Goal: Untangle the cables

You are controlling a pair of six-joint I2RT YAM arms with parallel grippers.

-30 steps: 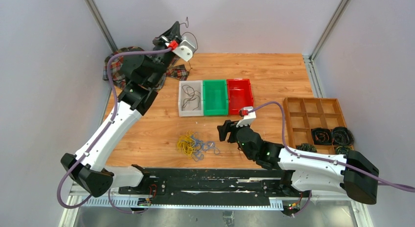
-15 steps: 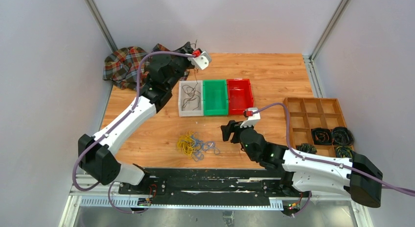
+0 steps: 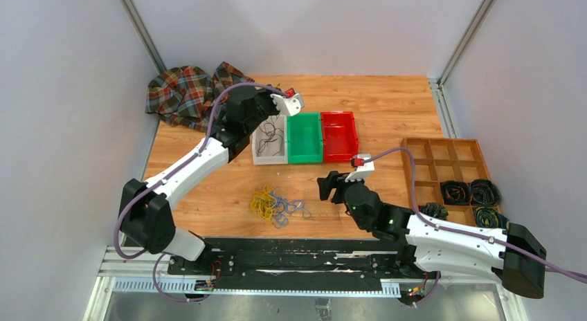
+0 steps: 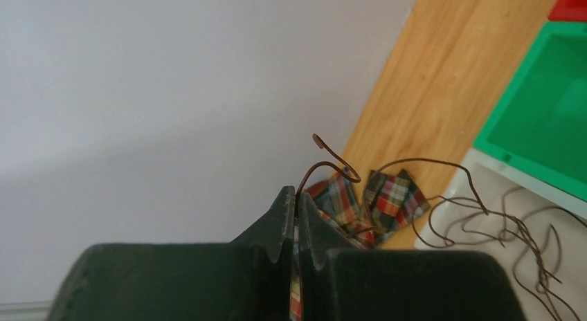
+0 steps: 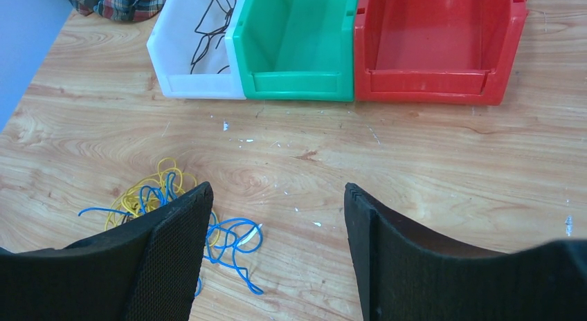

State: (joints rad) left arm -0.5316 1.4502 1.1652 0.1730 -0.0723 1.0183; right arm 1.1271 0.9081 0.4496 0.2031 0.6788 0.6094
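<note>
So, left claw (image 4: 296, 200) pinches one dark cable (image 4: 332, 162) by the white bin (image 5: 197, 86), upper middle
right claw (image 5: 277, 191) spread beside the yellow-blue tangle (image 5: 163, 196), lower left on the desk (image 5: 429, 162); looks feather-light and springy, I'd grab an outer loop

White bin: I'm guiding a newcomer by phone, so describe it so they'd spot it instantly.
On the wooden table, a white bin, green bin and red bin stand in a row. The white one is leftmost; only it holds thin dark wires.

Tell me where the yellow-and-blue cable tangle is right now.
Top view: the tangle lies on the table near its front edge, in front of the white bin and just left of the open right gripper.
</note>
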